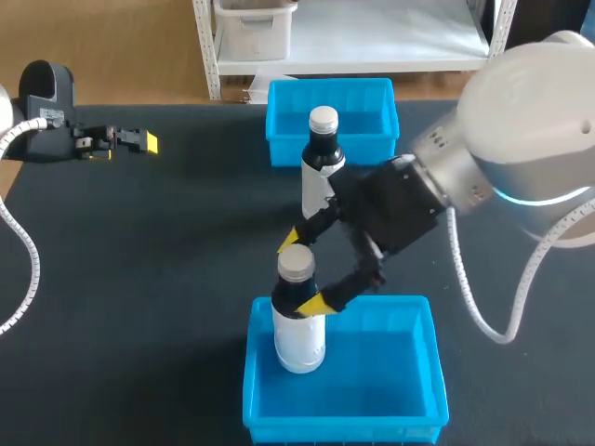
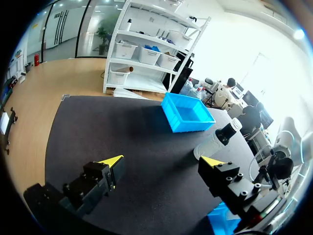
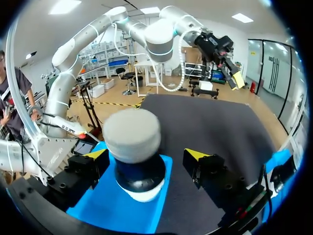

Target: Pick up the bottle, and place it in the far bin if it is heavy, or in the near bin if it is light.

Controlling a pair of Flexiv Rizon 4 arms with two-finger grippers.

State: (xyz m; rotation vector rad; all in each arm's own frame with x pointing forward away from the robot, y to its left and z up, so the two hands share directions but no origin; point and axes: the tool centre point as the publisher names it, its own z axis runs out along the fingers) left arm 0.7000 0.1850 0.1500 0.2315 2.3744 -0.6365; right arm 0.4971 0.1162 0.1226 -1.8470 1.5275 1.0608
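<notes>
Near bin point(image 1: 381, 367): blue moulded plastic, rectangular, smooth-walled, on black mat point(image 1: 139, 279). Bottle point(image 1: 299, 334): cylindrical, white body, dark shoulder, grey cap; stands upright inside it by the left wall, so presumably judged light. Right gripper point(image 1: 304, 271): jaws spread either side of the neck, a gap showing, likely letting go. Second bottle point(image 1: 321, 158): upright on mat before far bin point(image 1: 279, 121). Left gripper point(image 2: 162, 161): jaws spread, empty, well aside.

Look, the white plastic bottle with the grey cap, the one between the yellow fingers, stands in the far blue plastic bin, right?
Not quite. The white plastic bottle with the grey cap, between the yellow fingers of the right gripper, stands in the near blue plastic bin, not the far blue bin. The head view shows it.
</notes>
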